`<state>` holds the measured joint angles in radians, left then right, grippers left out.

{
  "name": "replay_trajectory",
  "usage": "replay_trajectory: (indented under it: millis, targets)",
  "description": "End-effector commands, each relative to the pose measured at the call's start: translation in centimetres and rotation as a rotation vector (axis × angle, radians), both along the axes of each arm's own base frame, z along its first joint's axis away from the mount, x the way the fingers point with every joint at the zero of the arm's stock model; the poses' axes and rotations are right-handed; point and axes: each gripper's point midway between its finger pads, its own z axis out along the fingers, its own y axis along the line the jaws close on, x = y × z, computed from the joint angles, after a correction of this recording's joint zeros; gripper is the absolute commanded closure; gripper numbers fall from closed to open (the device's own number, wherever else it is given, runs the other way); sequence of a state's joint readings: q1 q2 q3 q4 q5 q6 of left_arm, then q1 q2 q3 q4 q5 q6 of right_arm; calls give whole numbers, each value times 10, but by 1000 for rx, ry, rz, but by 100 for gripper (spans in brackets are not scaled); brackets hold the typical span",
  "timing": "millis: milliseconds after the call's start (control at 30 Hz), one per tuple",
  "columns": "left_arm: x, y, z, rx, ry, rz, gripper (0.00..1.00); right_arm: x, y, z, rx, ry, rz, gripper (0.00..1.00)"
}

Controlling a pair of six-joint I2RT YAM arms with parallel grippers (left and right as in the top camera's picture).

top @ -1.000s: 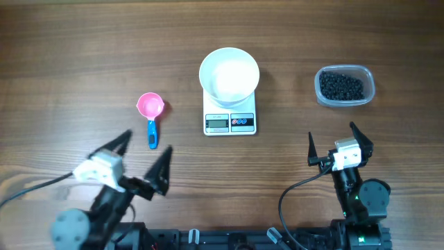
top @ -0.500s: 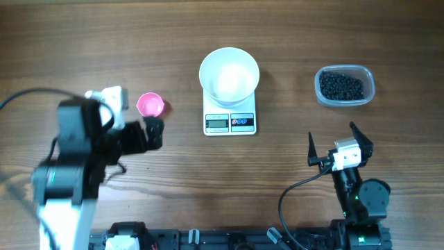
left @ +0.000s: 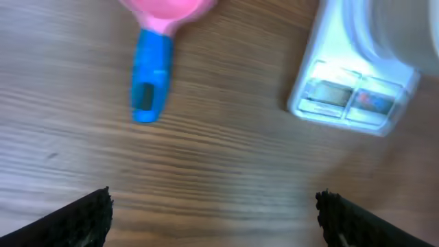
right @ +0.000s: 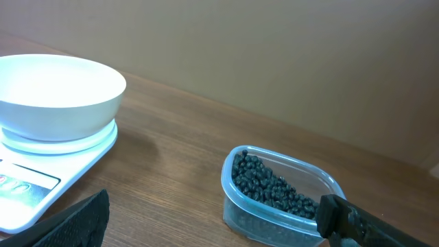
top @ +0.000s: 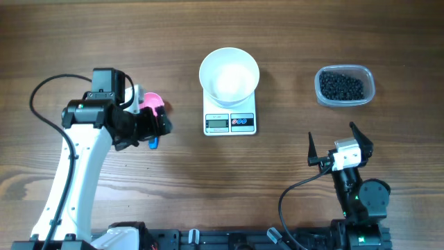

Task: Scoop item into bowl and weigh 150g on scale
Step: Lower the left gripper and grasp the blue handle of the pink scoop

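**A:** Where do we stand? Our left claw (left: 216, 223) is spread wide with nothing in it. It hovers over the blue handle of the pink scoop (left: 152, 62).

**B:** Our right claw (top: 334, 144) is also wide apart and empty. It sits low on the worktop (top: 83, 42), in front of the clear tub (top: 372, 89). All the black pellets (top: 340, 85) are in that tub. The white bowl (top: 229, 75) sits on the scale (top: 229, 121) and looks bare.

**A:** The grasp is our first worry. The handle lies flat on the wood, so if we come in too low the fingers scrape. If we close off-centre the scoop skids.

**B:** It would likely skid toward the scale, which is near. A knock there could shift the bowl or upset the reading. We can't read the display from here.

**A:** The left wrist view is blurred as well, so we'd be lining up on a soft picture.

**B:** After that comes the long carry. The scoop is left of the scale and the tub is well to the right. If we tilt a loaded scoop on the way, round pellets will roll all over the worktop.

**A:** The tub looks light, too. If we push the scoop in, it may slide unless our right claw steadies it.

**B:** Lastly there's overshoot. If we tip in a full scoop near the target weight, we go past it.
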<state>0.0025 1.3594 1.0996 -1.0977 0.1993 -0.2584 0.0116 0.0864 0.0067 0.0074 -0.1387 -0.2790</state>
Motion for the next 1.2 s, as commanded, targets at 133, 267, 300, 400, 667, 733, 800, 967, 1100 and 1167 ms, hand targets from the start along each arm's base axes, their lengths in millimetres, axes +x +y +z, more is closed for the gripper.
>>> replay_trajectory:
  millis: [133, 267, 300, 400, 667, 733, 800, 967, 1100, 1167]
  targets:
    - [6, 64, -24, 163, 0, 332, 0, 0, 3, 0, -7, -1, 18, 0]
    - [18, 46, -24, 47, -47, 188, 0, 0, 3, 0, -7, -1, 18, 0]
    - [22, 41, -23, 20, -65, 152, 0, 0, 3, 0, -7, -1, 18, 0]
    - [26, 35, -24, -7, -79, 98, 0, 0, 3, 0, -7, -1, 18, 0]
    - [25, 29, -53, -49, 22, 76, 0, 0, 3, 0, -7, -1, 18, 0]
    - [26, 29, -64, -53, 52, 76, 0, 0, 3, 0, -7, -1, 18, 0]
    - [27, 29, -71, -55, 69, 76, 0, 0, 3, 0, -7, -1, 18, 0]
    - [30, 27, -86, -58, 80, -9, 0, 0, 3, 0, -7, -1, 18, 0]
    - [33, 24, -97, -75, 94, -29, 4, 0, 3, 0, -7, -1, 18, 0]
    - [34, 18, -100, -110, 88, -73, 4, 0, 3, 0, -8, -1, 18, 0]
